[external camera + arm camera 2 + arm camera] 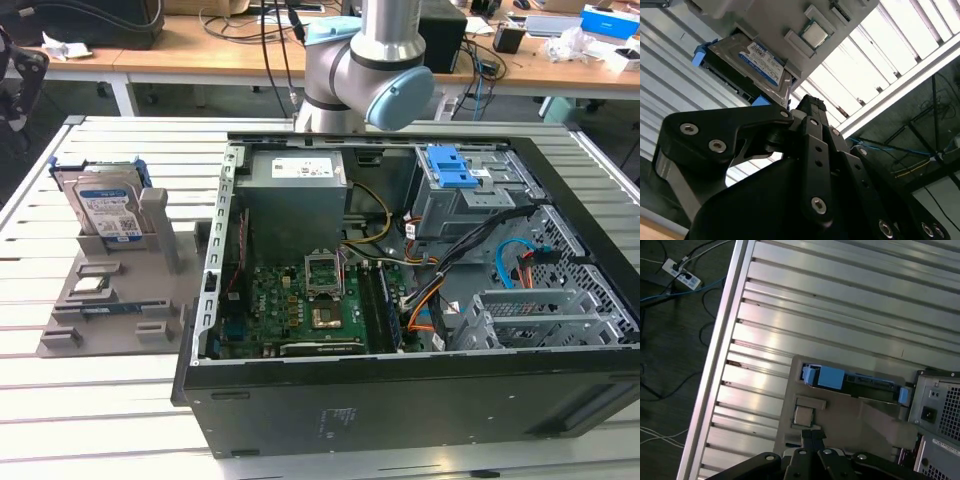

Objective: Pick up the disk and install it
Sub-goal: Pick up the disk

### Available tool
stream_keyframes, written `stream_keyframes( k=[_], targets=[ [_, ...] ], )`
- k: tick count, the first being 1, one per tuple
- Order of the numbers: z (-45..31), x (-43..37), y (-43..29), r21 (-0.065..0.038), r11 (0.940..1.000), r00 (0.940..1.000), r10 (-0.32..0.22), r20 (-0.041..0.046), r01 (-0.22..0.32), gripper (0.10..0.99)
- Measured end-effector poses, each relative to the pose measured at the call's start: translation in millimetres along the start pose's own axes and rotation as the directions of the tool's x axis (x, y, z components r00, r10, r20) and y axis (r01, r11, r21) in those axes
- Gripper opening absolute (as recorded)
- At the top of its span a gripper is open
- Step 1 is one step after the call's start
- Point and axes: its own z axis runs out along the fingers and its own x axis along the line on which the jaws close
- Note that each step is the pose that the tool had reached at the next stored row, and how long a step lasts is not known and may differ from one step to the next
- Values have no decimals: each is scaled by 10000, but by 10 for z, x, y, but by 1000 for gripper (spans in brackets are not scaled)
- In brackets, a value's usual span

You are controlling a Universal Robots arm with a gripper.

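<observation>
The disk (105, 205) is a silver hard drive with a white-and-blue label and a blue bracket. It stands upright in a grey holder (120, 300) at the exterior view's left, beside the open computer case (400, 410). In the second wrist view the disk (762, 60) shows its label beyond my black gripper (810, 103). In the first wrist view I look down on the disk's blue bracket (830, 377) and on my gripper (812, 434). The gripper hovers well above the holder (855, 415), apart from the disk. Its fingers are shut with nothing between them.
The holder also carries a small square chip (90, 287) in a recess. Inside the case lie a grey power supply (295, 185), a green motherboard (300, 300), a blue ridged latch (450, 165) and cables. The slatted metal table (100, 420) surrounds both; floor cables lie past its edge.
</observation>
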Motion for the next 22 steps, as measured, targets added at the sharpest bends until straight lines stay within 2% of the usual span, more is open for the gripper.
stream_keyframes(
  k=[6, 10, 16, 22],
  targets=[
    [0, 0, 0, -15, 9980, 9980, -626, -8, 626, 106],
    [0, 0, 0, -30, 9926, 9926, -1217, -15, 1217, 106],
    [0, 0, 0, -43, 9859, 9859, -1672, -18, 1672, 106],
    [0, 0, 0, -56, 9766, 9766, -2151, -22, 2151, 106]
  ],
)
